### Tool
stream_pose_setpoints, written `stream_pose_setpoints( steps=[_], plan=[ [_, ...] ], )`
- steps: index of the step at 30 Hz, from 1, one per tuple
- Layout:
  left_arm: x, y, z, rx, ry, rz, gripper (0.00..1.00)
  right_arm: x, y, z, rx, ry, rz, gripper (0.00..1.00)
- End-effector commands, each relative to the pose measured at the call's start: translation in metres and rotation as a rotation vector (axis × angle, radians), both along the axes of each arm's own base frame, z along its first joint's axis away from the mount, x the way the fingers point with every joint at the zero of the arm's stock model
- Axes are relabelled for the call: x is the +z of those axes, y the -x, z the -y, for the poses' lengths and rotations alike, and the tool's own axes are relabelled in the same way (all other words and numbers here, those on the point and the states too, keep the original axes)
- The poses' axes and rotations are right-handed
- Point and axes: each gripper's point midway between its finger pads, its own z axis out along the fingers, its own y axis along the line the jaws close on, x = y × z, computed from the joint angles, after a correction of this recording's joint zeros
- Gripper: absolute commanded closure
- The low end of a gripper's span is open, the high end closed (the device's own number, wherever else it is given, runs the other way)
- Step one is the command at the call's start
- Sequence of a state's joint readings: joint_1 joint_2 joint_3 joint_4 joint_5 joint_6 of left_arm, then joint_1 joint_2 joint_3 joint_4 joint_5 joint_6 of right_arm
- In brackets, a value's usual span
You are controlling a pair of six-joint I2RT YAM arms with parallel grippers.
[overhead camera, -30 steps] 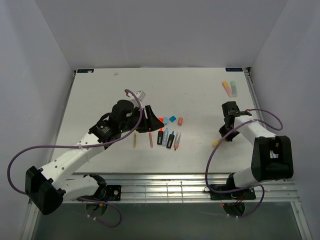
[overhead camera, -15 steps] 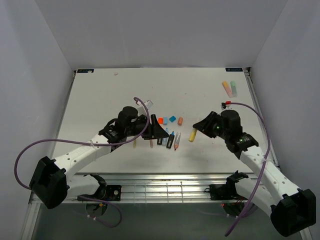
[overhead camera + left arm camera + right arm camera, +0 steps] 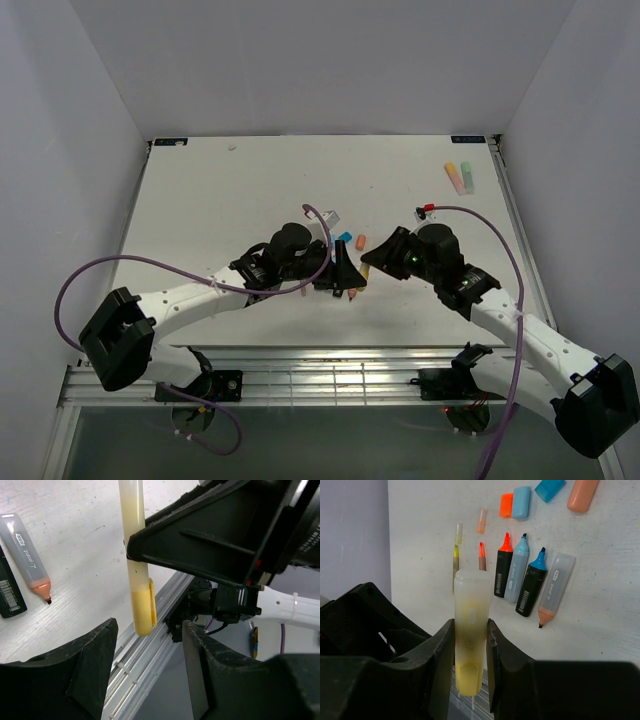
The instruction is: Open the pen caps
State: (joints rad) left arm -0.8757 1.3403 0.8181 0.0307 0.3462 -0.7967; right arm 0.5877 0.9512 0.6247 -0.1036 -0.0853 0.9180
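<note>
Pen caps on white table, grey walls, right hand gripping yellow highlighter, left hand released.

Grippers meet at mid-frame.
Top view: left gripper lies left of right gripper, held pen between them; loose caps just above, row of pens beneath the left one, two pens far upper right.

On the white table four uncapped pens lay side by side: an orange-tipped black pen, a grey-blue pen, a blue-tipped black pen and a peach-tipped clear pen. Two thin pens lay left of them, two pastel pens at the far right, and a metal rail along the near edge
</note>
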Motion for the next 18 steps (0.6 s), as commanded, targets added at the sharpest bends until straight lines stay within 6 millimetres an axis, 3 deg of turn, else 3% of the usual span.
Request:
stream_pose_setpoints(
  steps=[1, 8, 11, 18],
  plan=[
    [0.019, -0.013, 0.01, 0.045, 0.018, 0.078, 0.35, 0.035, -0.011, -0.008, -0.037, -0.072, 0.073, 0.92],
    [0.002, -0.015, 0.017, 0.084, -0.081, 0.089, 0.36, 0.042, -0.006, -0.014, -0.03, -0.08, 0.077, 0.92],
    [-0.003, -0.015, 0.02, 0.087, -0.113, 0.096, 0.43, 0.043, -0.005, -0.014, -0.036, -0.081, 0.076, 0.92],
    [-0.011, -0.01, 0.02, 0.081, -0.132, 0.072, 0.84, 0.047, -0.012, -0.006, -0.095, -0.07, 0.093, 0.92]
  ],
)
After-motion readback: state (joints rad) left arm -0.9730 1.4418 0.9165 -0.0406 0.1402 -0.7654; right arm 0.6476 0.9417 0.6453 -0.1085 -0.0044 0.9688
